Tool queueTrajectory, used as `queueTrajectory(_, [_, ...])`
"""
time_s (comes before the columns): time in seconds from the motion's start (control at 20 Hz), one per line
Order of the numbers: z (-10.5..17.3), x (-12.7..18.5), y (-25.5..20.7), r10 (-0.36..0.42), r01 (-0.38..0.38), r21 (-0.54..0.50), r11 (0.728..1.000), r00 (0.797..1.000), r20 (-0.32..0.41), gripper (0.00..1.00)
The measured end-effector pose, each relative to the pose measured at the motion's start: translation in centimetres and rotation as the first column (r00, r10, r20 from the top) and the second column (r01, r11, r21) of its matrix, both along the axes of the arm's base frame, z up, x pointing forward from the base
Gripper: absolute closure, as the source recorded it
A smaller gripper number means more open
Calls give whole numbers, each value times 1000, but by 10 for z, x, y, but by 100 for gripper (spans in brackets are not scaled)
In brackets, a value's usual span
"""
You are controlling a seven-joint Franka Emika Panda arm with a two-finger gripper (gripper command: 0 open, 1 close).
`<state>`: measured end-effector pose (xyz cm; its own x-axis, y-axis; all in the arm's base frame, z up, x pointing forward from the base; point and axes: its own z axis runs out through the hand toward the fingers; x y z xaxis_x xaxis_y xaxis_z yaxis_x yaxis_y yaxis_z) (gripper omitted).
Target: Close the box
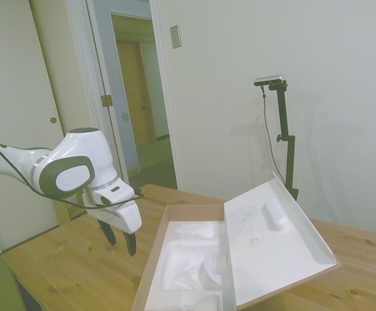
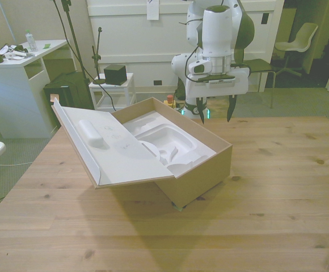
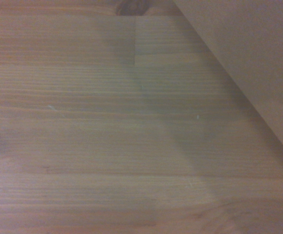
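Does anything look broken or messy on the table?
Nothing looks broken or spilled. The box just stands open, its lid leaning back towards the front view's left, with the white insert showing. The open gripper hangs beside it, touching nothing.

Bare table (image 2: 278,170) around the gripper (image 2: 215,115), only the open box (image 2: 201,170) and raised lid (image 2: 113,150) beside it

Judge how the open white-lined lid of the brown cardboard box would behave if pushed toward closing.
The flat white-lined cardboard lid looks stiff, so it would probably swing whole about its hinge. It leans outward, so it likely needs lifting past upright. The shallow brown cardboard box may be light and could slide.
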<state>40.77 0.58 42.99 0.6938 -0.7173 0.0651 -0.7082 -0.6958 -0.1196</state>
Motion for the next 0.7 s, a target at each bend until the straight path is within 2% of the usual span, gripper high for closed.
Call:
queueTrajectory(0.2, [3,0,-3,-24,24,6,1000,1000,6,0])
queueTrajectory(0.35, [18,-4,-7,-37,36,10,999,999,34,0])
queueTrajectory(0.55, [58,-17,-19,-66,64,24,998,992,103,0])
queueTrajectory(0.7, [106,-30,-47,-127,120,52,991,976,175,0])
